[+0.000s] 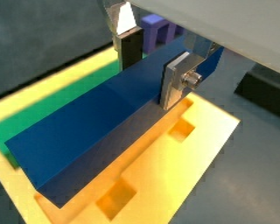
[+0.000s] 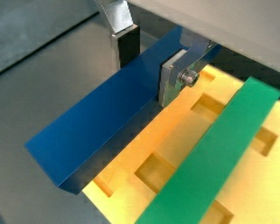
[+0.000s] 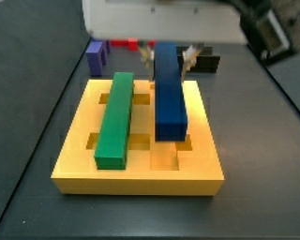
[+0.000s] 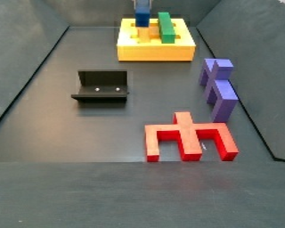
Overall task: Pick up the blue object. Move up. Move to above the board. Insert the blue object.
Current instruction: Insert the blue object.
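The blue object (image 1: 95,122) is a long royal-blue bar held between my fingers; both wrist views show it (image 2: 101,114). My gripper (image 1: 152,85) is shut on its far end, a dark pad on one side (image 2: 149,81) and a silver metal plate on the other. The bar hangs just above the yellow board (image 3: 140,178), lengthwise along its grooves and beside the green bar (image 3: 115,117). In a side view the blue bar (image 3: 172,98) reaches past the board's far edge. The board's square cut-outs (image 1: 178,129) show under the bar. The other side view shows the gripper (image 4: 142,7) over the board (image 4: 157,52) at the back.
The green bar (image 2: 213,149) lies in a groove of the board. Purple blocks (image 4: 219,89) stand to the right and a red piece (image 4: 191,138) lies near the front. The dark fixture (image 4: 101,87) stands on the floor to the left.
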You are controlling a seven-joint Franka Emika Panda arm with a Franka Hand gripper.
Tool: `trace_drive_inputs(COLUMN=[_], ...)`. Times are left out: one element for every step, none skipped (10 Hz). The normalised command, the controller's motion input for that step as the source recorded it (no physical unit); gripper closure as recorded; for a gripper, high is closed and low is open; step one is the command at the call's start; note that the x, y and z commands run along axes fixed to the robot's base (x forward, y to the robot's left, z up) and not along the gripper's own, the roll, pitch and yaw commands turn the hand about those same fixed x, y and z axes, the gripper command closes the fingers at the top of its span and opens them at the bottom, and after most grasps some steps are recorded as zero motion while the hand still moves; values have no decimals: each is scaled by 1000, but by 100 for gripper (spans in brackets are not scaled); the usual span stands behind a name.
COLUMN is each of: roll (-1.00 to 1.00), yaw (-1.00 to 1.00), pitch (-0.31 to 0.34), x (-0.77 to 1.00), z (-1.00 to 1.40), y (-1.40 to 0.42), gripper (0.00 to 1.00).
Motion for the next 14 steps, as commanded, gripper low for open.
trace_drive_inputs(roll=[19, 0, 0, -23, -14, -11, -3, -1, 0, 6, 47, 41, 0, 0], yaw=[34, 0, 0, 0, 0, 0, 0, 0, 0, 0, 0, 0, 0, 0], pitch=[-179, -151, -114, -107, -71, -67, -47, -30, 0, 0, 0, 0, 0, 0], x=[0, 0, 0, -43, -40, -49, -14, 0, 0, 0, 0, 0, 0, 0], z=[-514, -520, -457, -320, -260, -214, -166, -140, -117, -94, -160, -163, -63, 0], y=[-206, -177, -97, -23, 0, 0, 0, 0, 0, 34, 66, 0, 0, 0], gripper=[100, 100, 100, 100, 100, 100, 100, 100, 100, 100, 100, 100, 100, 100])
